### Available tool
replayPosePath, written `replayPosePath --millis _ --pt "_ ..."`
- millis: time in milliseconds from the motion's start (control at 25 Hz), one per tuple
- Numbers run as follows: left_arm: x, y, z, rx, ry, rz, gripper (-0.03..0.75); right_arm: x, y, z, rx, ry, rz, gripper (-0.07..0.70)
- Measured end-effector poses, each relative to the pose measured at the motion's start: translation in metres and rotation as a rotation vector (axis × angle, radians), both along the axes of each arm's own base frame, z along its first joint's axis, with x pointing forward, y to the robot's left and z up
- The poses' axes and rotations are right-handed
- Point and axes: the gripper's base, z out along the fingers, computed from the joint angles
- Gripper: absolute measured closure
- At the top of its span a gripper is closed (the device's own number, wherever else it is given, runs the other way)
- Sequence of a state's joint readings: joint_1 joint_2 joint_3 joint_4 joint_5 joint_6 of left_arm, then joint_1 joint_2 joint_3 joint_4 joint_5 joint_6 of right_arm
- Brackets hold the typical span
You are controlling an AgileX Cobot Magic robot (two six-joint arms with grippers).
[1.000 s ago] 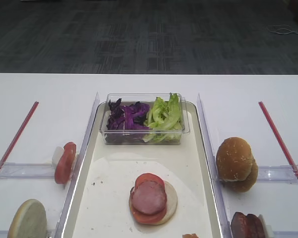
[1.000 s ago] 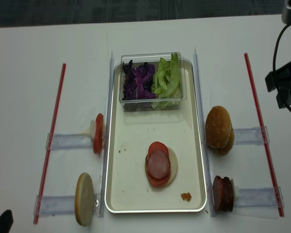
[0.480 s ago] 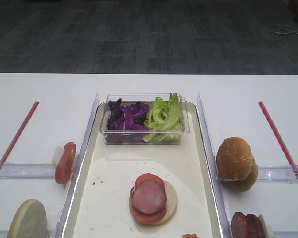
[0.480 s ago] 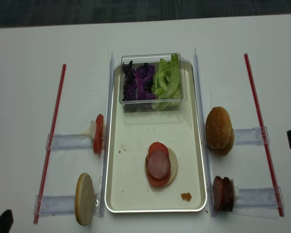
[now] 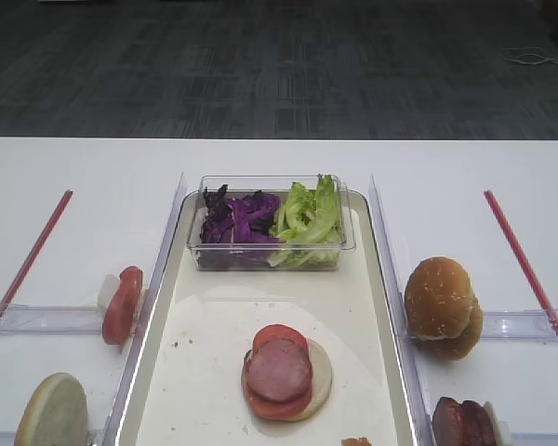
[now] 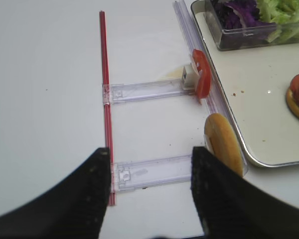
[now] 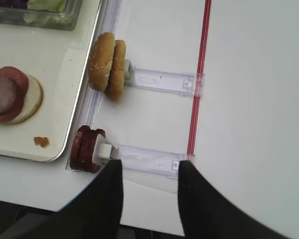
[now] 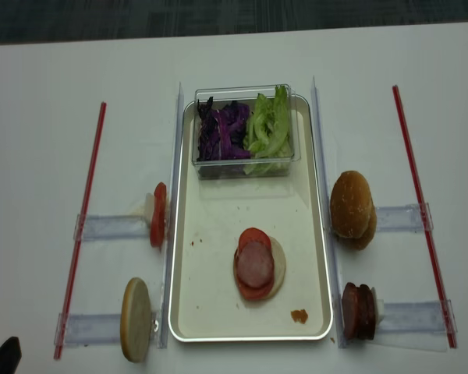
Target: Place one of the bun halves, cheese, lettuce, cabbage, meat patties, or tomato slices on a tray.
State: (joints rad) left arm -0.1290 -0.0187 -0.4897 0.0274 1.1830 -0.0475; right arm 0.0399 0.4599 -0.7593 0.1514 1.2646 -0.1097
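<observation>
Tray (image 8: 186, 312): long cream tray with a silver rim, lying in the middle of the white table (image 8: 47, 93).
Stack on tray: a pale bun half (image 8: 274, 265) lies flat, with a tomato slice (image 8: 253, 236) and a meat patty (image 8: 256, 263) on top of it.
Clear box (image 8: 245, 165): sits at the tray's far end; the cabbage (image 8: 225, 128) fills its left side, the lettuce (image 8: 270, 125) its right.
Right side of tray: two sesame bun tops (image 7: 107, 64) stand on edge in a clear rail (image 7: 162, 81); nearer the table edge, meat patties (image 7: 86, 149) stand on edge in a second rail.
Right gripper (image 7: 148, 191): seen only in its wrist view, above the near table edge, with the upright patties just ahead and to the left of its left finger. Fingers apart, a visible gap between them, nothing held or touched.
Left side of tray: a tomato slice (image 6: 201, 73) stands on edge in its rail; a pale bun half (image 6: 222, 147) stands on edge nearer, just beside the tray rim.
Left gripper (image 6: 150, 194): fingers about half open, empty; the pale bun half sits just beyond the right finger, contact hard to judge from this angle.
Red strips (image 8: 88, 204): one runs along each outer end of the rails.
</observation>
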Motion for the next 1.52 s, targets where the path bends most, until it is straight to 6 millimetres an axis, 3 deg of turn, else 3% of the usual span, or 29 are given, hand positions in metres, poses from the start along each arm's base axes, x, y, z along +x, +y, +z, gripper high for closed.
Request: replayPosePath --millis 240,560,840,1240,1520 --pt "0.000 0.000 0.000 0.000 0.000 0.000 0.365 -0.022 -0.001 0.000 -0.037 -0.104 0.046 0.344" --pt "0.000 0.000 0.000 0.000 0.000 0.000 0.365 -0.049 -0.002 -0.031 -0.047 -0.174 0.055 0.353" --pt "0.000 0.000 0.000 0.000 0.000 0.000 0.365 -0.051 0.000 -0.059 -0.041 -0.178 0.076 0.355" --pt "0.000 0.000 0.000 0.000 0.000 0.000 0.365 -0.057 0.003 -0.064 -0.037 -0.321 0.118 0.355" --pt "0.000 0.000 0.000 0.000 0.000 0.000 0.365 -0.054 -0.005 -0.064 -0.054 -0.322 0.006 0.356"
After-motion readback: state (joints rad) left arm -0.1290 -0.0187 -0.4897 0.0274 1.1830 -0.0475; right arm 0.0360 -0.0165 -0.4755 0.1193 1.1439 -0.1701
